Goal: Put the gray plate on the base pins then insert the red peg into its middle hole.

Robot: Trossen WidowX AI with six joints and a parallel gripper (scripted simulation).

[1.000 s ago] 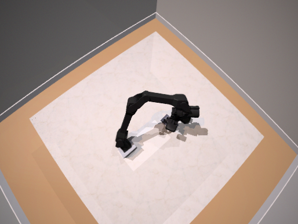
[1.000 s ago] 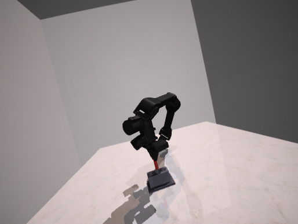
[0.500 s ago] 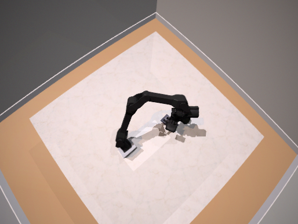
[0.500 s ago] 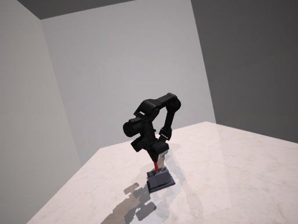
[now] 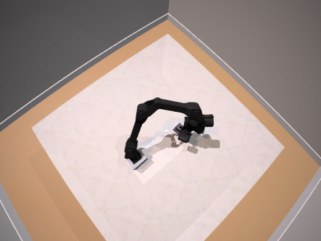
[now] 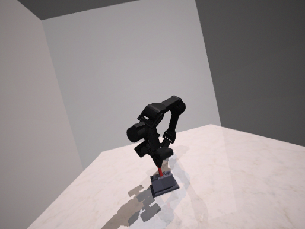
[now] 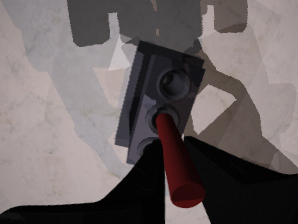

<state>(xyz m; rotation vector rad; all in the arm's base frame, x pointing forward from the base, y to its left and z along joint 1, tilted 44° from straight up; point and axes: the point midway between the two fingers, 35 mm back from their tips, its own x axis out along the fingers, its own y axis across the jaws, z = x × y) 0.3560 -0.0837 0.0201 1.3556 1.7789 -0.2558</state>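
The gray plate point(image 6: 165, 183) point(image 7: 184, 106) lies over the dark base point(image 6: 175, 188) point(image 7: 131, 100), whose edge shows beside it; I cannot tell if the plate sits fully flat. Its holes run in a row; the third is partly hidden by a finger in the wrist view. My gripper point(image 6: 159, 166) point(image 7: 172, 144) is shut on the red peg point(image 6: 160, 172) point(image 7: 175, 155), above the plate. The peg slants in the wrist view, its far end at the middle hole; whether it has entered is unclear. Most of the peg stands out of the plate. The arm hides the peg in the top view.
The arm's own mount point(image 5: 138, 163) stands on the pale marbled table point(image 5: 187, 193) in the top view, to the lower left of the plate and base. The arm arches between them. Its shadows fall across the table around the base.
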